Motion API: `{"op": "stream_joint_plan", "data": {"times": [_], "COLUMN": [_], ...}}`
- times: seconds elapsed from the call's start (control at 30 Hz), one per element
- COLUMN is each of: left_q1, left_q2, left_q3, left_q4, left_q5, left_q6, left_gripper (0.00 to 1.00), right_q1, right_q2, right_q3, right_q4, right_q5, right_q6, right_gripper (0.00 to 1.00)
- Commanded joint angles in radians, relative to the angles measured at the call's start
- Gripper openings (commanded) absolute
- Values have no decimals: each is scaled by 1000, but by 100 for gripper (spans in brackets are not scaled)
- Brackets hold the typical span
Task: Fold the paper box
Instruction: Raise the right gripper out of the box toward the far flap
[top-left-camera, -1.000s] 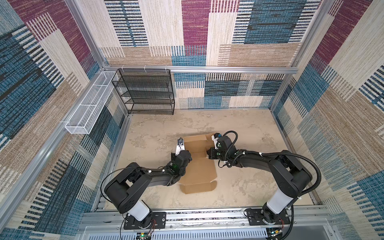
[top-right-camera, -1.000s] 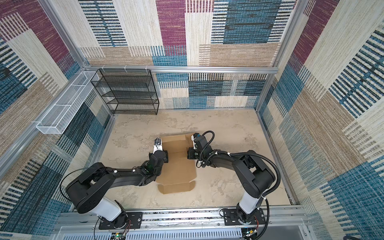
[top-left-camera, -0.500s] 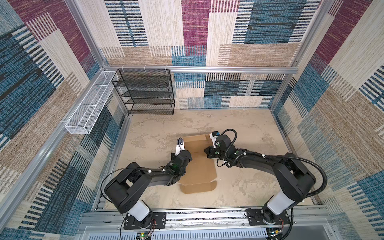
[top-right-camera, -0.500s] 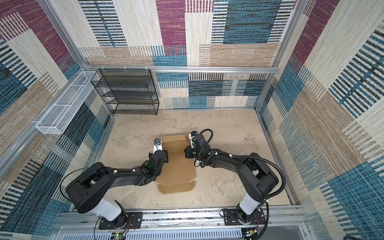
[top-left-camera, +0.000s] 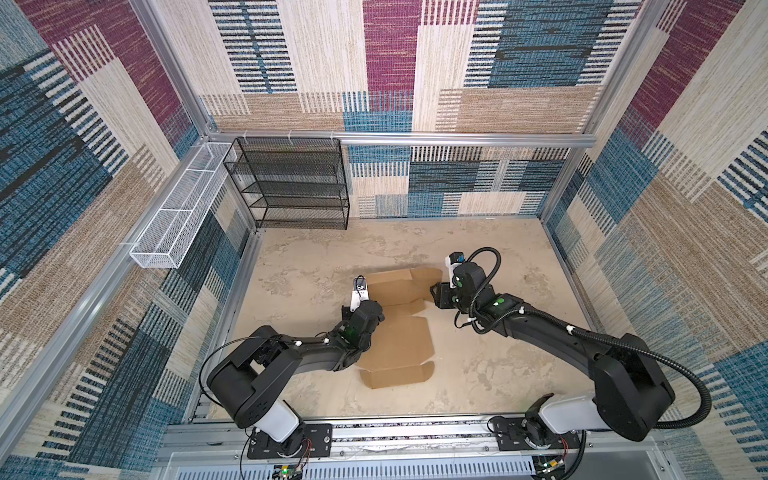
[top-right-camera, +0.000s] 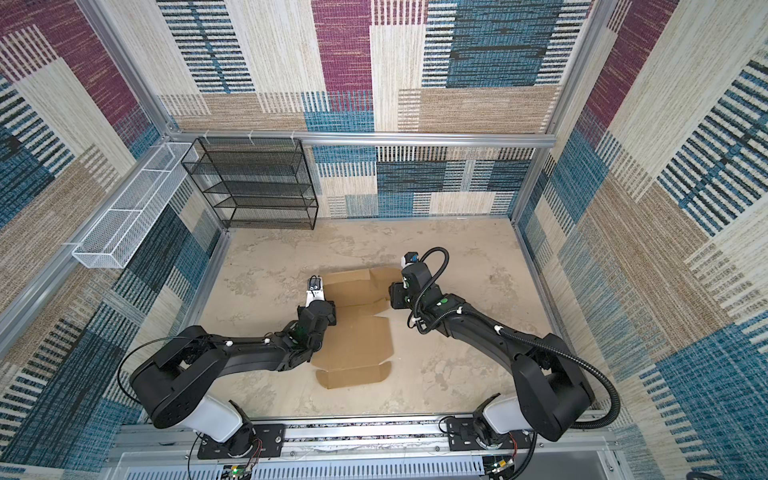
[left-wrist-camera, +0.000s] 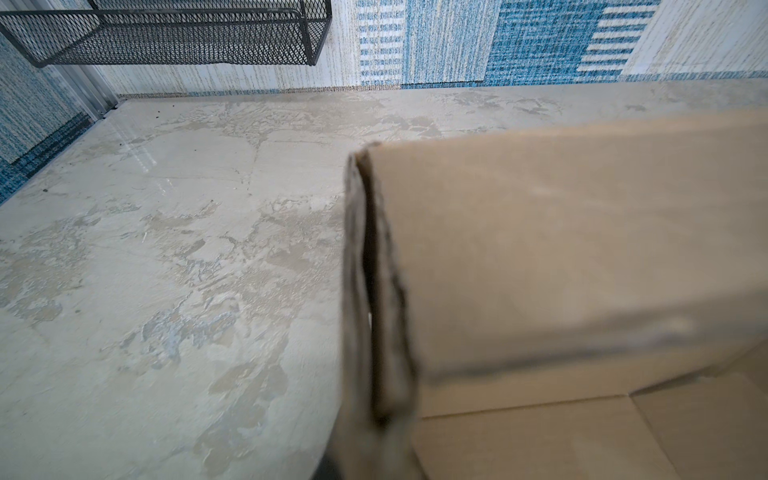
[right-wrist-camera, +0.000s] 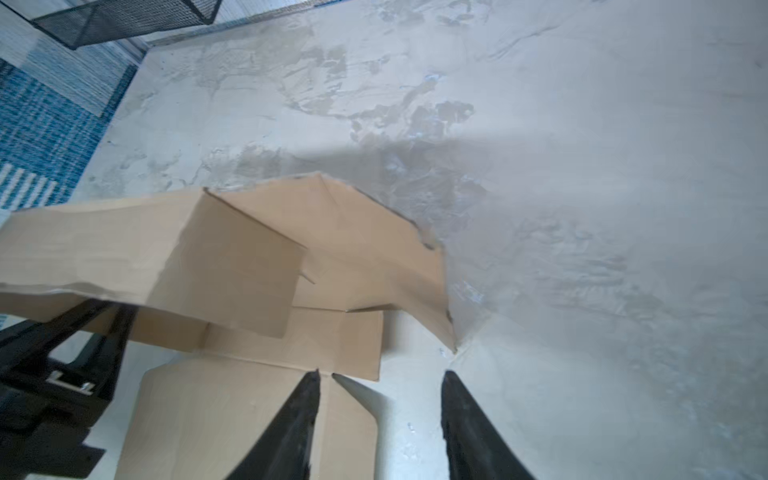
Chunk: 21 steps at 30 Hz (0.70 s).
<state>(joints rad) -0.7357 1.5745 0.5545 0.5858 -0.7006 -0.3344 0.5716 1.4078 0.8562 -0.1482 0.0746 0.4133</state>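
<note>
While the two arms meet over the middle of the marbled beige table, the paper box lies there between them, a brown corrugated die-cut sheet only partly shaped.

- Near end of the sheet: flat on the table, with a small round-cornered flap at the edge closest to the arm bases.
- Far end: a panel lifted off the table, throwing a shadow on the surface behind it. The right wrist view shows this raised part as several bent flaps.
- Left hand: at the box's left edge, toward the far end. Pinched tight on the cardboard there. In the left wrist view a doubled cardboard edge runs straight down to the frame bottom, and the fingers themselves are hidden. In the right wrist view its black fingers show under the raised panel.
- Right hand: just beside the box's right edge, toward the far end. Fingers spread to a moderate gap and gripping nothing. One fingertip sits over the flat sheet and the other over bare table. Neither touches.
- Black mesh shelf rack: against the back wall at the far left corner, well apart from the box.
- White wire basket: hung on the left wall rail.
</note>
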Motion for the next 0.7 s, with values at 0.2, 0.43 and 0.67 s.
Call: {"op": "stream_joint_plan", "data": {"times": [0.2,0.43,0.67], "left_q1": [-1,-1,-1], "left_q2": [11,19,20], "left_q3": [13,15,21], "left_q4": [-11,-6,-10], "left_q5": [2,6,13], "left_q6": [0,6,6], "left_gripper": [0,0,0], "right_q1": [-35,-36,-36], "right_q2": [110,174,191], "right_q3": [13,45,39], "right_q4": [62,153,220], "right_q5": [12,-24,-72], "right_q6": [-77,-158,-205], "right_gripper": [60,60,50]}}
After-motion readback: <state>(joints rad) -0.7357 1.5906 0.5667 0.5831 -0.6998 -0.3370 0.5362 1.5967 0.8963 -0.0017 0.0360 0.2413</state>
